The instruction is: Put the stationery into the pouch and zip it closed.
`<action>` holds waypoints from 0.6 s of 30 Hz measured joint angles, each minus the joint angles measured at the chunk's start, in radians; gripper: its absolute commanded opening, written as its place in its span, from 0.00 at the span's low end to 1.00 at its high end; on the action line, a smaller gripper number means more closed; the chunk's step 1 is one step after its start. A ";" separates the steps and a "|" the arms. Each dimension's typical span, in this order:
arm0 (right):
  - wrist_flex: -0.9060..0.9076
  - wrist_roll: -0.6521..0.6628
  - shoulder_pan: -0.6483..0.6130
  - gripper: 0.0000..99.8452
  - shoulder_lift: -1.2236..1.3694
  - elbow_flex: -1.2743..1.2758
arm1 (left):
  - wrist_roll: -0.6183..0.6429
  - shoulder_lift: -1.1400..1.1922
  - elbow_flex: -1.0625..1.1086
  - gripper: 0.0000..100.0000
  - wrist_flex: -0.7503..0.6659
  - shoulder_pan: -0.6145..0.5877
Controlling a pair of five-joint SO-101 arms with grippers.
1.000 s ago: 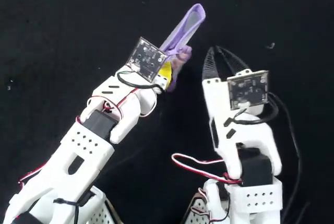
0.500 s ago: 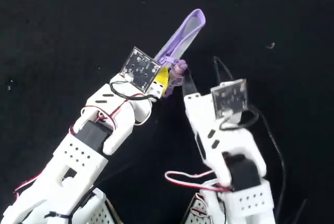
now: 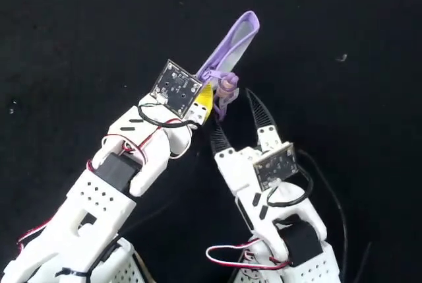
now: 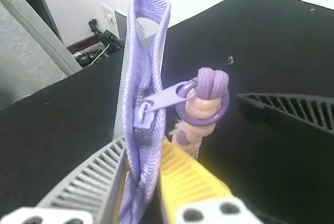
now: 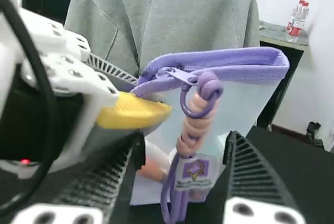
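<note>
A purple zip pouch (image 3: pixel 232 39) stands on edge above the black table, its lower end pinched in my left gripper (image 3: pixel 206 95), which is shut on it. In the left wrist view the pouch edge (image 4: pixel 142 72) runs up between a grey finger (image 4: pixel 88 179) and a yellow finger (image 4: pixel 190 182). The zip slider carries a ring with a pink and purple cord charm (image 3: pixel 227 88) (image 4: pixel 204 106). My right gripper (image 3: pixel 231 110) is open just below the charm. From the right wrist, the charm (image 5: pixel 194 117) hangs between its black fingers (image 5: pixel 107 190), with the pouch (image 5: pixel 235 96) behind.
The black table (image 3: pixel 356 45) stretches around both arms. A grey cloth-covered chair (image 5: pixel 156 20) stands behind the table's far edge. The right arm's ribbed finger (image 4: pixel 297 110) shows close beside the charm in the left wrist view.
The right arm has swung left and drawn back, bringing its open gripper from beside the pouch to just under the zip charm. The left arm shifted slightly, still holding the pouch.
</note>
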 measured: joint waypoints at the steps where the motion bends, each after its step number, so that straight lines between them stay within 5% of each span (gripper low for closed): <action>1: -0.018 0.000 -0.002 0.24 0.002 0.005 | 0.000 0.000 0.000 0.03 0.000 0.000; 18: -0.305 0.000 0.077 0.23 0.400 -0.032 | -0.005 -0.002 0.014 0.03 0.000 0.025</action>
